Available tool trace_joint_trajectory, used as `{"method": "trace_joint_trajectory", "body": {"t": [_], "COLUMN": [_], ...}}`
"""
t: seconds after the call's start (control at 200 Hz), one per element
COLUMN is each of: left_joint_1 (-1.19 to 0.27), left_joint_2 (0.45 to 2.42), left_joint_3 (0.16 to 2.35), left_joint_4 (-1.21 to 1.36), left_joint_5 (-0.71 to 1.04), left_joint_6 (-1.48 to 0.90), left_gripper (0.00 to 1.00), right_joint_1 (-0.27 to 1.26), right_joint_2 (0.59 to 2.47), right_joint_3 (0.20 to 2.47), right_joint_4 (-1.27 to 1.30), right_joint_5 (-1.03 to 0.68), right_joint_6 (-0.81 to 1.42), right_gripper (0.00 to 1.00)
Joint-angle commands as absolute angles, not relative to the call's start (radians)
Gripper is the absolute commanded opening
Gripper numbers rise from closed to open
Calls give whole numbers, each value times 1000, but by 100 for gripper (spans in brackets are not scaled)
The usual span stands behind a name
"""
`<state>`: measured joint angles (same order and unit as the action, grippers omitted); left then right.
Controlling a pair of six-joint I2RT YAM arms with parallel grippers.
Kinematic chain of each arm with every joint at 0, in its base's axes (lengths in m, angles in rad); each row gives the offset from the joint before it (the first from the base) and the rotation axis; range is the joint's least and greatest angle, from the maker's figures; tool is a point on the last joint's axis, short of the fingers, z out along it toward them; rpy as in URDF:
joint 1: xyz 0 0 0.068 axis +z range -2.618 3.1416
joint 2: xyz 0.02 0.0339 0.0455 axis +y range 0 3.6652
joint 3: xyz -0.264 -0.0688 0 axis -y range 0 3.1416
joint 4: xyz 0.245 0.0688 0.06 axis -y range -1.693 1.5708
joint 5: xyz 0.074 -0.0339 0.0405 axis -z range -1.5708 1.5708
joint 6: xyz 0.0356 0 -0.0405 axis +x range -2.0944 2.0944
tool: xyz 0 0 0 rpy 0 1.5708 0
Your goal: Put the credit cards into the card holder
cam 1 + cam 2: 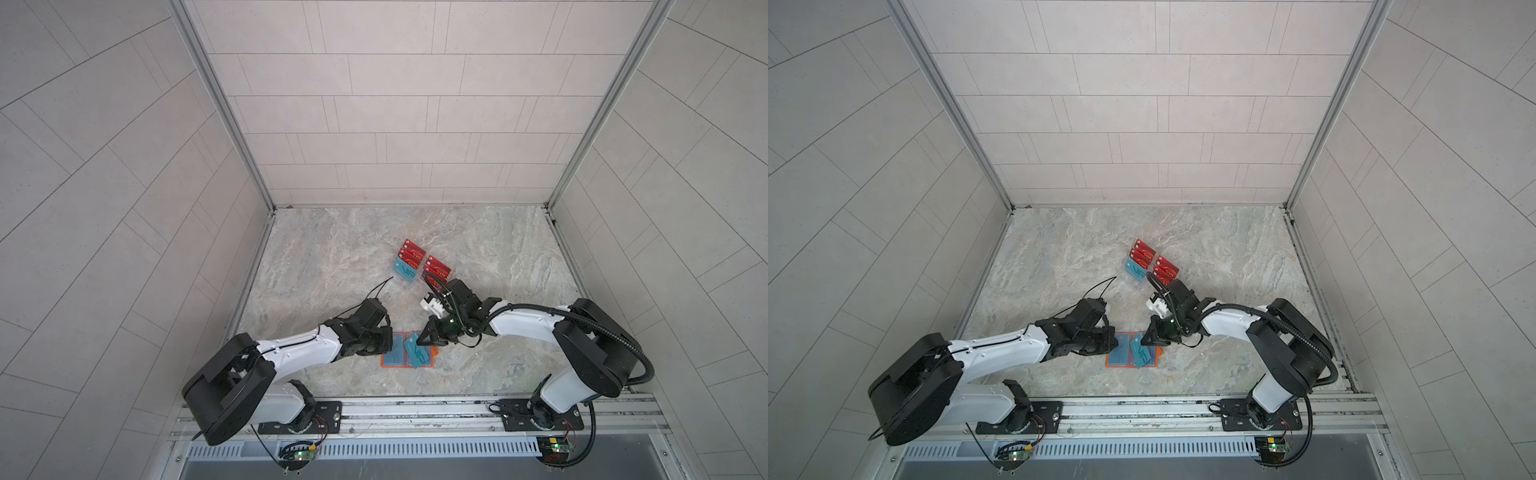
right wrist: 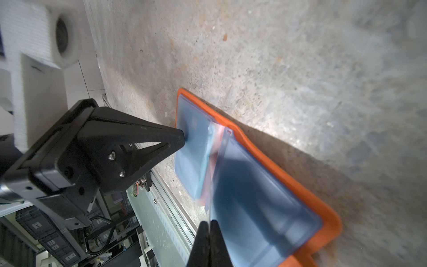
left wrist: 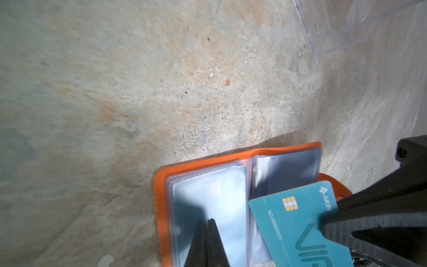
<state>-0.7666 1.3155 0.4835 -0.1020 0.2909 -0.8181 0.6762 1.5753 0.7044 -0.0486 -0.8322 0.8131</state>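
Observation:
The orange card holder [image 1: 384,365] [image 1: 1108,365] lies open near the table's front, its clear sleeves facing up [image 3: 159,196] [image 2: 307,185]. My left gripper [image 3: 207,220] [image 1: 391,348] is shut, with its tips pressed on the left sleeve page [image 2: 181,138]. My right gripper [image 2: 209,223] [image 1: 419,341] is shut on a teal VIP credit card [image 3: 293,222] [image 1: 417,355] [image 1: 1140,356], held tilted over the right page. More credit cards, several red [image 1: 413,251] [image 1: 1144,251] and one teal [image 1: 403,270], stand in a rack farther back.
The clear acrylic tiered rack [image 1: 409,282] [image 3: 335,30] stands mid-table just behind both grippers. Tiled walls close in the left, right and back. A metal rail [image 1: 415,409] carrying the arm bases runs along the front edge.

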Motion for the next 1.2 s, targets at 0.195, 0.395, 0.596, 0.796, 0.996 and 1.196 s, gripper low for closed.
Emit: {"method": "trace_joint_trajectory", "body": {"t": [0.195,0.395,0.596,0.796,0.996,1.196], "left_joint_1": [-773,-773,-773,-772,-773,-773], "left_joint_2": [1318,1314,1314,1314,1312,1310], "left_joint_3": [490,491,495,501,503,500], "left_joint_4": [-150,-153,-160,-169,-174,-177], "left_joint_5": [278,275,271,267,267,267], "left_joint_6": [-818,-818,-816,-813,-812,-812], "left_gripper": [2,2,2,3,3,2], "right_joint_1": [678,679,678,678,678,679], "right_joint_2": [1561,1587,1601,1616,1640,1648], "right_joint_3": [723,720,713,726,730,726], "right_joint_4": [-25,-24,-26,-48,-32,3], "right_joint_5": [-851,-853,-844,-836,-839,-834], "right_joint_6": [828,824,821,822,827,853], "right_gripper": [0,0,0,0,0,0]}}
